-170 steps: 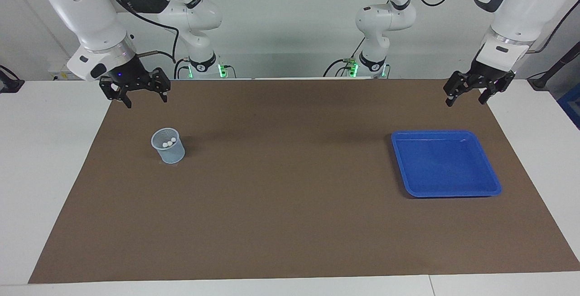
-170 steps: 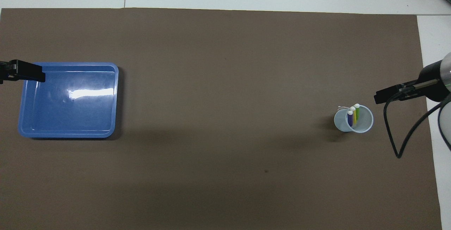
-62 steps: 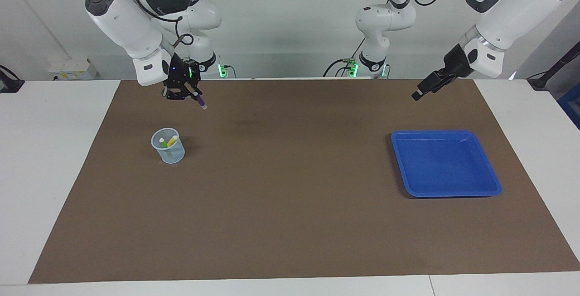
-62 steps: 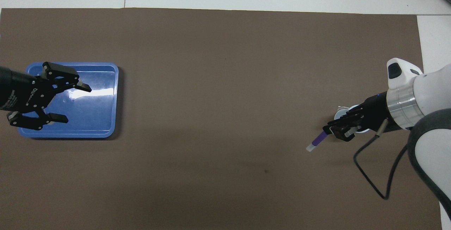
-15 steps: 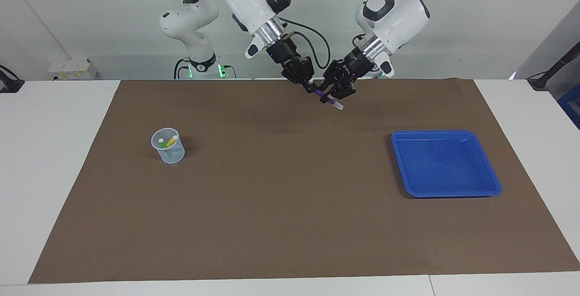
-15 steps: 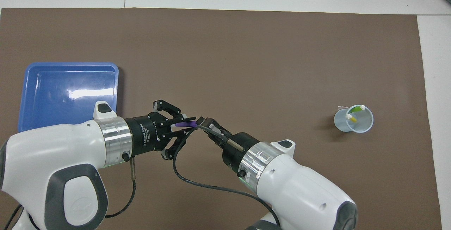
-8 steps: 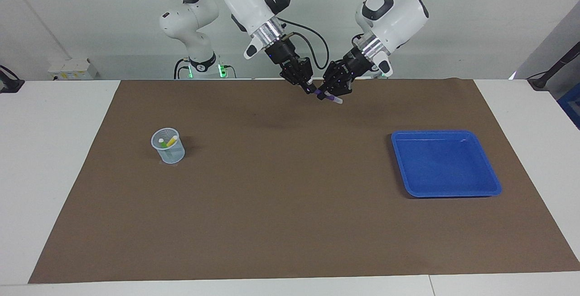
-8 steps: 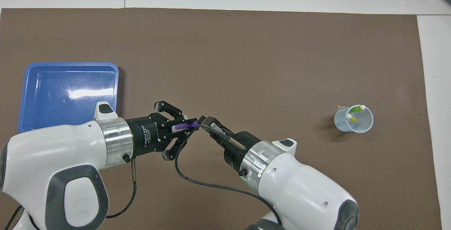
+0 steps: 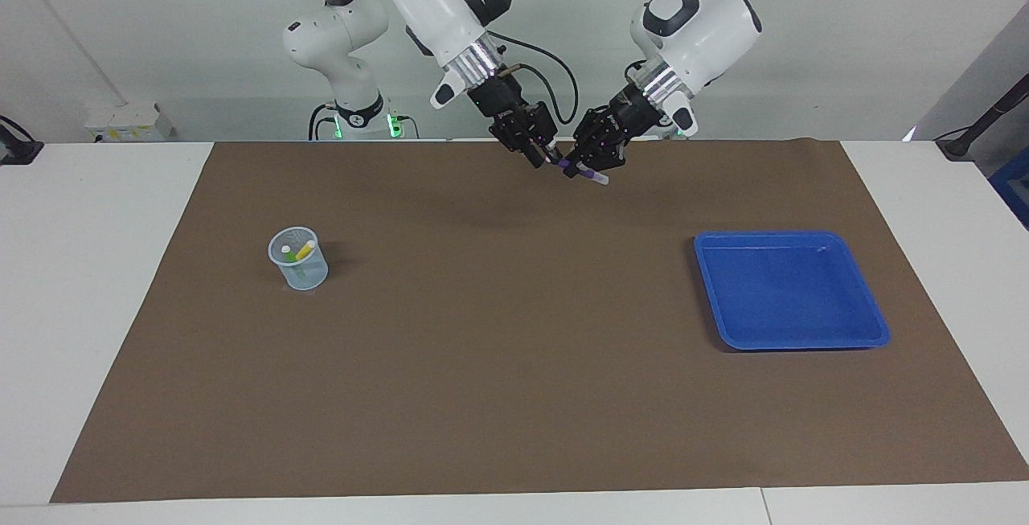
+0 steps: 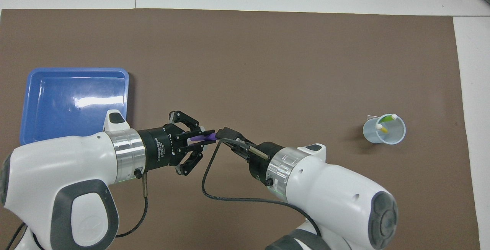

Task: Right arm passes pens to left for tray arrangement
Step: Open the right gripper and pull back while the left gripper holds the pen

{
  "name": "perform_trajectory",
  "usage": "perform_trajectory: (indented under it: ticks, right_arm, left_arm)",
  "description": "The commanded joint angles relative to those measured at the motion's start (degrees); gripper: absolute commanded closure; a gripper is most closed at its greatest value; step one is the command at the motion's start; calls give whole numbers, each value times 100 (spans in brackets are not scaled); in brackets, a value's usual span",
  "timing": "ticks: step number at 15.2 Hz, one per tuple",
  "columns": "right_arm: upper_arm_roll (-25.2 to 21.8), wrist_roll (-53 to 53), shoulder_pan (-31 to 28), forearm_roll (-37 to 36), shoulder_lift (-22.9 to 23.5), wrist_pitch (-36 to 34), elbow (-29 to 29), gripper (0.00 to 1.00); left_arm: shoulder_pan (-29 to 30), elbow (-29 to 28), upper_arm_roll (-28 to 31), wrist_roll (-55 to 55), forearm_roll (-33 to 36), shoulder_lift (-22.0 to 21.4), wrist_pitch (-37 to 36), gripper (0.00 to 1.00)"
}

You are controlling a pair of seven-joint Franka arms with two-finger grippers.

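the left arm [image 10: 57,181] comes in from its own corner of the table, its white forearm stretched level and its silver wrist ring turned toward the middle. its black two-finger left gripper [image 10: 204,139] hangs over the bare brown table mat [image 9: 514,364], near the middle of it, with the fingertips pinched onto the slim purple marker pen [image 10: 203,137]. the outer links splay to the sides, but the tips meet on the pen's barrel. in the facing view the pen's whitish end pokes out below this gripper and tilts down toward the mat.

the right arm [image 10: 337,204] reaches in from the other corner, forearm angled toward the left gripper, a black cable looping under its wrist. the right gripper [image 9: 537,153] points at the same pen, tip to tip with the left gripper. whether its fingers are parted or closed on the pen cannot be told.

the shallow bright blue plastic tray [image 9: 876,324], square with rounded corners, lies on the mat well apart from both grippers, toward the left arm's end of the table. the small pale blue mesh cup [image 9: 304,276] stands well apart from the right gripper, toward the right arm's end. in it lean the light green pen [image 10: 387,118] and the yellow pen [image 10: 382,129], whitish ends up.
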Motion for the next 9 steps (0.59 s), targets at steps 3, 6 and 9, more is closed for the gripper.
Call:
perform_trajectory:
  ticks: [3,6,9]
  right_arm:
    - [17,-2037,-823,-12,-313,-1864,-54,0]
    - [26,-3012,-1421,-1019,-401,-2822,-63,0]
    - [26,-4382,-1939,-1838,-481,-3421,-81,0]
  left_arm:
    - [772,-58,100,2010,431,-200,-1185,100]
    - [1142,-40,109,3073,730,-261,-1828,100]
    - [1598,91,109,4198,1187,-261,-2679,100]
